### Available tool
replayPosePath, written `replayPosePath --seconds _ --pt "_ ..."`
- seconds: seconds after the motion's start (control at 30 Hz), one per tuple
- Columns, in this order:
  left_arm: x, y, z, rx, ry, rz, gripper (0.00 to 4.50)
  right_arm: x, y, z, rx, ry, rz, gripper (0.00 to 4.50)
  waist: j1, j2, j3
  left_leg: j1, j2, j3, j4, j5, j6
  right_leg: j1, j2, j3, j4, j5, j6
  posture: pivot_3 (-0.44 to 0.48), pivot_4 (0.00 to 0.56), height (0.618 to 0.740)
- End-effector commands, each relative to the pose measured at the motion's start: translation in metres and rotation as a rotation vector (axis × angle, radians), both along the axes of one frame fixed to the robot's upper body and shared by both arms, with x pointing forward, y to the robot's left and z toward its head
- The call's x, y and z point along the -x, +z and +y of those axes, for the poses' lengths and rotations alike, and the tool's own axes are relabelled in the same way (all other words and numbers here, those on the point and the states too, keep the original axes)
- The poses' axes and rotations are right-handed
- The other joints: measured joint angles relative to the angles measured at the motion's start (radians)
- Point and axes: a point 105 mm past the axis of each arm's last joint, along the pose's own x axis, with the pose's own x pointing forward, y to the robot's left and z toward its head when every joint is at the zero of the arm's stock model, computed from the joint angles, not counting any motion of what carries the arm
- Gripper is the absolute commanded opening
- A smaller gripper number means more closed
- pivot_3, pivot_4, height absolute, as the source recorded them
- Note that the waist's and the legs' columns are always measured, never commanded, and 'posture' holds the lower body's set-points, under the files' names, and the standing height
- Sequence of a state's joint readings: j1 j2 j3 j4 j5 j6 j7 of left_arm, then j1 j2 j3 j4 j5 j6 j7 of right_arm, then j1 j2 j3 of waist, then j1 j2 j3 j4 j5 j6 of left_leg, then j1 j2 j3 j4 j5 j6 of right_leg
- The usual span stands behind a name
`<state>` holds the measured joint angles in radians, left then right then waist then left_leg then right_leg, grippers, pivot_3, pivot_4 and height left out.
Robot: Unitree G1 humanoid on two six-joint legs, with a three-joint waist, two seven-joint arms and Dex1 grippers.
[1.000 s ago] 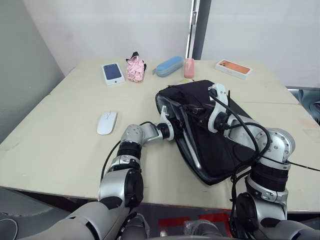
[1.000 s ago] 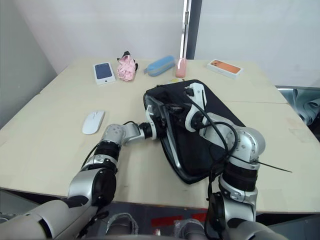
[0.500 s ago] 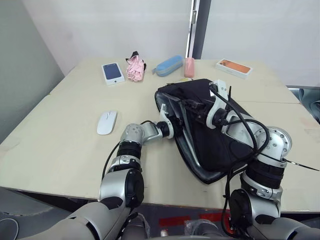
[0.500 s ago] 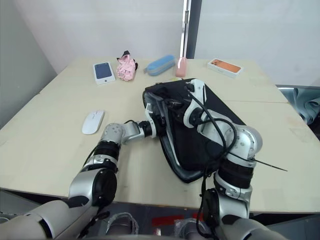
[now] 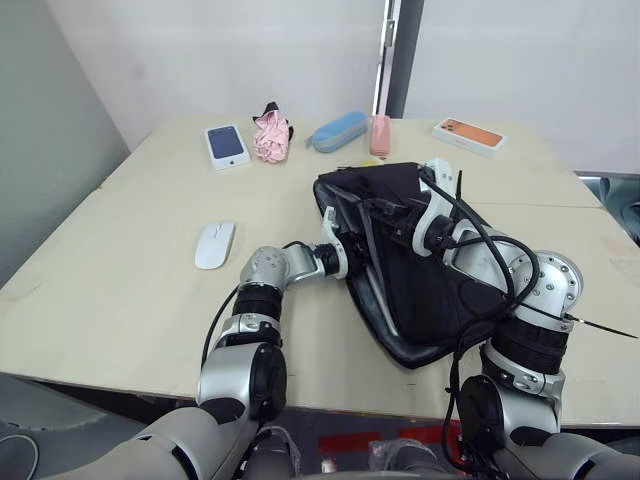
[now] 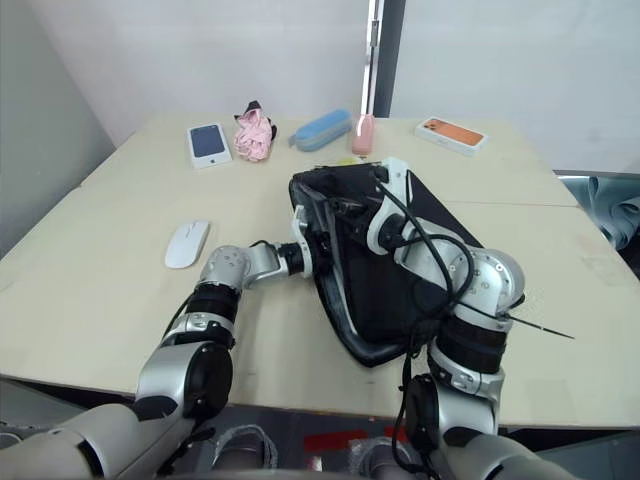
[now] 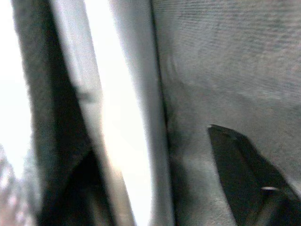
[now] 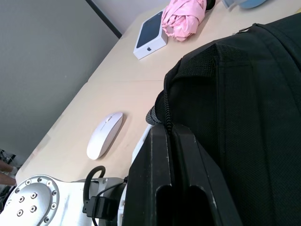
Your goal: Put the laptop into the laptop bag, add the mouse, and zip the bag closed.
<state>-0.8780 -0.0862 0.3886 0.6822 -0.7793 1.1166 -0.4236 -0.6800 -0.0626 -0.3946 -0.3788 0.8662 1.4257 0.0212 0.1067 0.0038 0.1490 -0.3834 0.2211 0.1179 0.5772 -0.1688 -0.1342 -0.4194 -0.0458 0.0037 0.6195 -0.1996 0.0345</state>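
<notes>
- Head views: the laptop bag (image 5: 430,270) is lying on the tabletop (image 5: 120,290) with its open edge turned toward the robot's left, and both arms are working at that mouth. The left hand (image 5: 338,252) is reaching into the opening, where its fingers are about half open, though whether they are still moving cannot be told. The right hand (image 5: 392,216) is gripping the bag's upper flap near the mouth and lifting it. A grey rim along the opening is probably the laptop (image 5: 372,290) lying inside. The mouse (image 5: 214,244) is waiting on the bare tabletop, well apart from the bag on the robot's left.
- Left wrist view: the camera is sitting deep in the bag, facing a pale metal edge, probably the laptop (image 7: 127,117), against dark lining.
- Right wrist view: the right hand's fingers (image 8: 162,183) are pressing together on the bag's zippered flap edge, with the mouse (image 8: 104,135) lying beyond.
- Risk: if the flap's edge is slipping from the right hand, the flap may drop onto the left arm; pulling the left arm out could drag the laptop back out or shift the whole bag.
</notes>
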Motion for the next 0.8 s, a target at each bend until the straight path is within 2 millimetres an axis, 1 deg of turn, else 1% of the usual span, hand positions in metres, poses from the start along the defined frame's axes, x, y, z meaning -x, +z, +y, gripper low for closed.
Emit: replayPosePath --seconds 0.03,0.07,0.1,0.23,0.37,0.47,0.57,0.67,0.73,0.8 --pt "0.002 0.028 0.0 0.055 -0.032 -0.09 4.03 0.007 0.018 0.009 -0.022 0.066 -0.073 0.0 0.0 0.0 0.0 0.0 0.0 0.0 0.0 0.0 0.0 0.0 0.0 0.0 0.0 0.0 0.0 0.0 0.15 0.74" --pt "0.001 0.03 0.002 0.054 -0.031 -0.094 4.45 0.007 0.017 0.008 -0.02 0.064 -0.073 0.0 0.0 0.0 0.0 0.0 0.0 0.0 0.0 0.0 0.0 0.0 0.0 0.0 0.0 0.0 0.0 0.0 0.15 0.74" --pt "0.001 0.033 0.004 0.05 -0.032 -0.101 4.48 0.006 0.017 0.007 -0.017 0.061 -0.073 0.0 -0.001 0.0 0.0 0.0 0.0 0.0 0.0 0.0 0.0 0.0 0.0 0.0 0.0 0.0 0.0 0.0 0.15 0.74" --pt "0.0 0.04 0.026 -0.032 -0.013 -0.139 4.48 0.004 0.016 0.001 -0.002 0.045 -0.075 0.0 -0.006 0.0 0.0 0.0 0.0 0.0 0.0 0.0 0.0 0.0 0.0 0.0 0.001 0.0 0.0 0.0 0.15 0.74" --pt "0.006 0.051 0.047 -0.091 -0.024 -0.185 4.48 0.002 0.016 -0.006 0.017 0.031 -0.078 0.0 -0.005 0.0 0.0 0.0 0.0 0.0 0.001 0.0 0.0 0.0 0.0 0.0 0.002 0.0 0.0 0.0 0.15 0.74" --pt "0.01 0.059 0.066 -0.137 -0.018 -0.211 4.48 -0.002 0.017 -0.014 0.033 0.015 -0.081 0.0 0.0 0.0 0.0 0.0 0.0 -0.001 0.001 0.0 0.0 0.0 0.0 0.0 0.001 0.0 0.0 0.0 0.15 0.74" --pt "0.012 0.069 0.088 -0.149 0.006 -0.227 4.48 -0.005 0.017 -0.02 0.048 0.003 -0.082 0.0 0.001 0.0 0.0 0.0 0.0 -0.001 0.002 0.0 0.0 0.001 0.0 -0.001 0.002 0.0 0.0 0.0 0.15 0.74" --pt "0.016 0.076 0.103 -0.157 0.021 -0.238 4.48 -0.009 0.017 -0.024 0.056 -0.002 -0.083 0.0 0.0 0.0 0.0 0.0 0.0 -0.002 0.003 0.0 0.0 0.001 -0.001 -0.001 0.003 0.0 0.0 0.0 0.15 0.74" --pt "0.021 0.081 0.116 -0.162 0.028 -0.256 4.48 -0.011 0.016 -0.025 0.061 -0.003 -0.081 0.0 0.0 0.0 0.0 0.0 0.0 -0.002 0.004 0.0 0.0 0.001 -0.001 -0.001 0.003 0.0 0.0 0.0 0.15 0.74" --pt "0.03 0.092 0.128 -0.148 0.018 -0.313 4.48 -0.013 0.013 -0.025 0.063 -0.001 -0.073 0.0 -0.002 0.0 0.0 0.0 -0.001 -0.002 0.004 0.0 0.0 0.001 -0.001 -0.001 0.004 0.0 0.0 0.0 0.15 0.74"
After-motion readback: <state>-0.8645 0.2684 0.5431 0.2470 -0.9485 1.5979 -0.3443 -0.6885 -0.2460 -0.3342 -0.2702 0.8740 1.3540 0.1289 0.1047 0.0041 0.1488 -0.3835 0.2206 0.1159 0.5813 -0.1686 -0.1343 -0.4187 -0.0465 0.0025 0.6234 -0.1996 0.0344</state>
